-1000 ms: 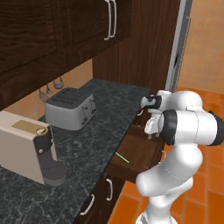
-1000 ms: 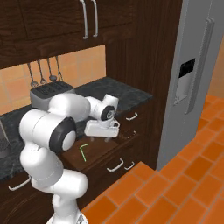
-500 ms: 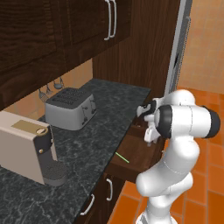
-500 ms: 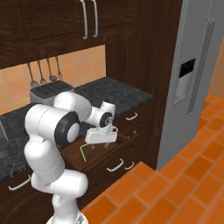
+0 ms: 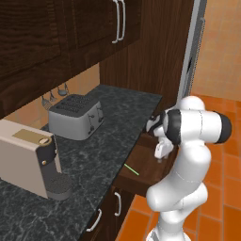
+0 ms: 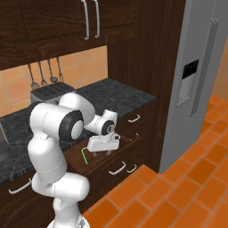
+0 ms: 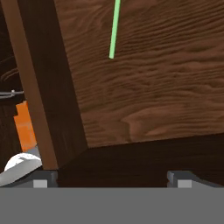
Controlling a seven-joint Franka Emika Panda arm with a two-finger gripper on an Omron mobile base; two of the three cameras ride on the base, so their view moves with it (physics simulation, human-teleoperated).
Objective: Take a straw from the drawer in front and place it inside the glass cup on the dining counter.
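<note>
We hold our gripper (image 6: 103, 143) low over the open drawer (image 7: 144, 92), its tips spread apart and empty near the front wall, bare wooden floor beyond them, and farther in the straw (image 7: 114, 29) lies flat, untouched.

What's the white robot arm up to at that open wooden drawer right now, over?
Two-finger gripper open, empty, above open dark wooden drawer. Thin green straw flat on drawer floor. Nothing blocking it.
</note>
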